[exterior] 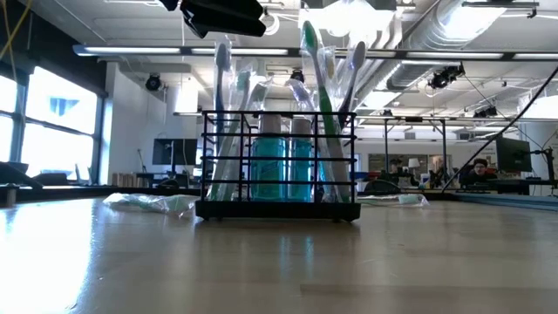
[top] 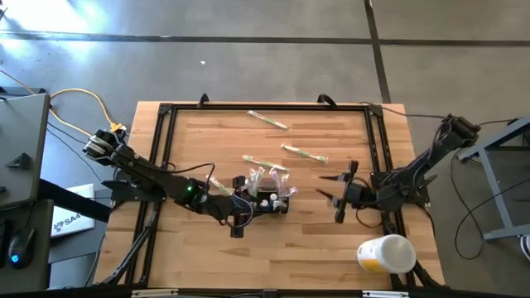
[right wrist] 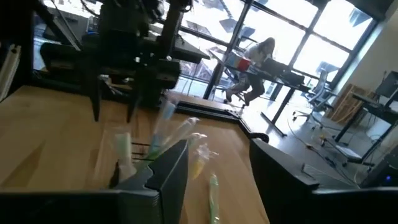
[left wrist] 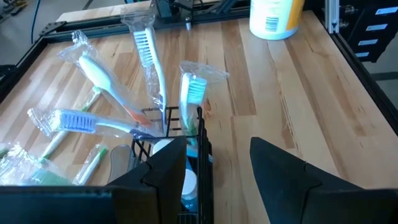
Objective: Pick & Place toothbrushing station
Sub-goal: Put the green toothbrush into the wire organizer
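Caddy (top: pixel 265 199) sits upright mid-desk (top: pixel 199 257), toward the near edge, toothbrushes (exterior: pixel 324 96) standing in it. Left end effector (top: pixel 238 217) fingers apart, at the caddy's near-left side, not clamped. Right end effector (top: pixel 338 195) fingers apart, near the right edge, clear of caddy.

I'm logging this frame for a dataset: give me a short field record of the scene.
caddy: black wire box, mid-table, upright, holding wrapped toothbrushes and blue bottles
left gripper: at the caddy's end, open, one finger over the caddy's rim
right gripper: open, moving, right of the caddy, apart from it
loose toothbrushes: four wrapped on the table beyond and left of the caddy
cup: white and yellow, upright near the table's right corner
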Robot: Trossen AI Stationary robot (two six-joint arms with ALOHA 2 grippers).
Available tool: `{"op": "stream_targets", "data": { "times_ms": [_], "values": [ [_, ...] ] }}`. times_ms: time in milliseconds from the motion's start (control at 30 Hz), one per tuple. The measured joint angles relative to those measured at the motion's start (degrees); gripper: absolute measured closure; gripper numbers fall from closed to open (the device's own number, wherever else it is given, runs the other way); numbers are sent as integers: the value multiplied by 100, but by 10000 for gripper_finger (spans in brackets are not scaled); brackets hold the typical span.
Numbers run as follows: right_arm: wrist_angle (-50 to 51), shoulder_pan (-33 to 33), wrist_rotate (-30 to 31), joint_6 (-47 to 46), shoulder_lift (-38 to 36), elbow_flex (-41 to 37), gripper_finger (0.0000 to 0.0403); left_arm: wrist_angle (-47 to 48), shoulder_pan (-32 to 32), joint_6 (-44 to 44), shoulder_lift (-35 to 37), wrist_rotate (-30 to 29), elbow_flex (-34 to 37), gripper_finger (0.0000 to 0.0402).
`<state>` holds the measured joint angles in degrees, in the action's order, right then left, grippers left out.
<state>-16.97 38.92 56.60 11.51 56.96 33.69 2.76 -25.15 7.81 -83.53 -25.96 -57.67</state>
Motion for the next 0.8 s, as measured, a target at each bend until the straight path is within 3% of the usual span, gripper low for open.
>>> {"op": "stream_targets", "data": {
  "times_ms": [133,300,567,800],
  "values": [
    [580,-441,-172,-291,-552,0,252,46,-1,0,0,0,0,229],
    [1079,-1321,-1117,-1035,-913,4,265,47,0,0,0,0,1,229],
    [2124,-2993,-2338,-1900,-828,2,267,47,0,1,0,0,0,229],
    [3047,-4204,-2863,-2659,-531,0,267,51,0,2,0,0,0,229]
  ]
}}
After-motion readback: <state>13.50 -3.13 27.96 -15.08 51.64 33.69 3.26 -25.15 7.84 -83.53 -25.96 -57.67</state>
